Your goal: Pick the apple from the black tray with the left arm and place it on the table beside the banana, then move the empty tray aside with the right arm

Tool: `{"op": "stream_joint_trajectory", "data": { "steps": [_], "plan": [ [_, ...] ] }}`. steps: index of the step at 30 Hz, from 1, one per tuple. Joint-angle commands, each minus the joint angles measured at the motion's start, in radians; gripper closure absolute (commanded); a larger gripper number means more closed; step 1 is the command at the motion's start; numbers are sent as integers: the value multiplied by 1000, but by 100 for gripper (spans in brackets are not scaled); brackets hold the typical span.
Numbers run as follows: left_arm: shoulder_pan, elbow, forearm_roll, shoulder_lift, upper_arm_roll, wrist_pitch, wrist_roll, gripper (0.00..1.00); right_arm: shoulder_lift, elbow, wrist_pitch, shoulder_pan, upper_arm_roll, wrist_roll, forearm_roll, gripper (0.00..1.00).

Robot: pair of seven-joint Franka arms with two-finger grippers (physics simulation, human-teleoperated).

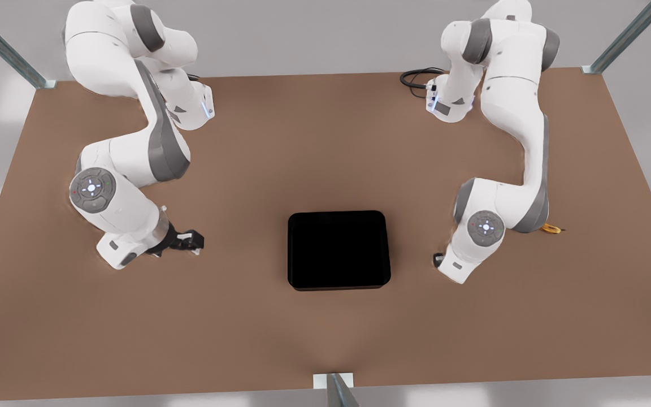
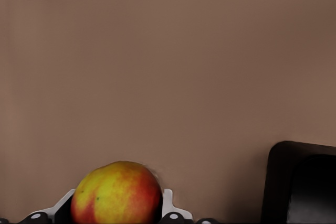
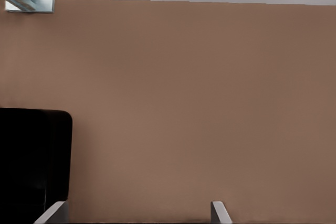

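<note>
The red-and-yellow apple (image 2: 116, 192), smooth with a faint dark speck, sits clamped in the left gripper (image 2: 116, 214) over the table (image 1: 325, 141), off the black tray (image 1: 338, 250) toward the front view's right. The right gripper (image 3: 139, 214) waits with fingers spread beside the glossy, empty tray. A banana (image 1: 551, 228) peeks out behind the left arm.

The red-and-yellow apple (image 2: 116, 192) sits between the fingers of the left tool (image 2: 116, 211), above the brown desk (image 1: 325, 141). The glossy black tray (image 1: 338, 249), nearly square with rounded corners, lies flat and empty mid-desk. A yellow banana (image 1: 551, 228) tip peeks out beside the left arm (image 1: 506, 141).
</note>
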Motion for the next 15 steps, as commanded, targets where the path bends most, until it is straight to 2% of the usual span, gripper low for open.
{"op": "stream_joint_trajectory", "data": {
  "steps": [1, 3, 5, 7, 8, 9, 10, 11, 12, 14, 15],
  "plan": [
    [82, -39, 7, -5, 0, 8, 987, 31, -1, 16, -65, 79, 3, 465, 0, 0],
    [162, -110, 5, -12, 0, 112, 1119, 31, 15, 34, -56, 168, 6, 621, 3, 0],
    [245, -243, 5, -40, 0, 276, 1237, 31, 48, 34, -41, 249, 21, 687, -3, 0],
    [285, -364, 7, -55, 0, 431, 1271, 31, 46, 29, -61, 263, 18, 702, -1, 0],
    [286, -375, 7, -55, 0, 446, 1271, 28, 46, 26, -59, 264, 18, 718, 0, 0],
    [297, -386, 7, -57, 0, 449, 1272, 0, 45, 2, -56, 270, 20, 701, -7, 0],
    [297, -389, 7, -63, 0, 449, 1272, 0, -10, -105, 20, 272, 20, 709, -3, 0],
    [297, -395, 7, -65, 0, 449, 1271, 0, -107, -312, 206, 270, 18, 730, 2, 0],
    [297, -397, 7, -65, 0, 449, 1271, 0, -127, -376, 281, 277, 21, 800, 2, 0],
    [298, -400, 4, -66, 0, 442, 1242, 0, -77, -405, 439, 278, 23, 841, 0, 0],
    [295, -385, -1, -111, -2, 387, 1144, 0, -54, -405, 502, 277, 23, 841, 0, 0]
  ]
}}
